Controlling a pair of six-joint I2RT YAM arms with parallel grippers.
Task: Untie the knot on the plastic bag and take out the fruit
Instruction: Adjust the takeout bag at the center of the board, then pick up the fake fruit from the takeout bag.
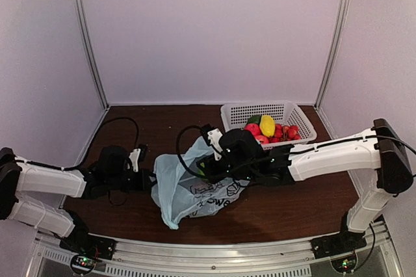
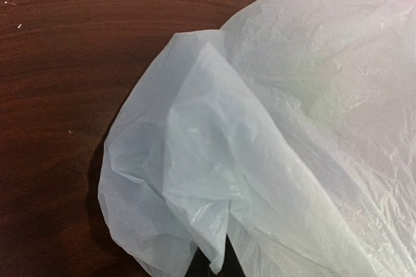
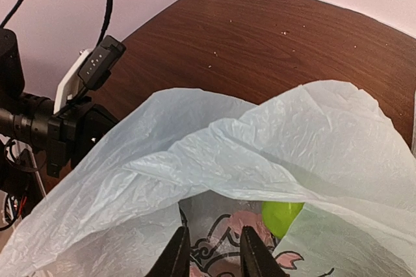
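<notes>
The pale blue plastic bag [image 1: 185, 189] lies on the dark table with its mouth open; no knot shows. My left gripper [image 1: 148, 179] is at the bag's left edge. In the left wrist view its dark fingers [image 2: 207, 265] are nearly buried under the bag [image 2: 260, 147] and seem shut on a fold. My right gripper [image 1: 209, 166] is at the bag's mouth. It is open and empty [image 3: 214, 254] just under the raised rim of the bag [image 3: 260, 153]. A green fruit [image 3: 281, 215] lies inside, just right of its fingers.
A white perforated basket [image 1: 227, 111] stands at the back right, holding a yellow fruit [image 1: 267, 125], red fruits [image 1: 286, 132] and a green one [image 1: 253, 119]. The left arm's wrist [image 3: 58, 127] shows just beyond the bag. Walls enclose the table.
</notes>
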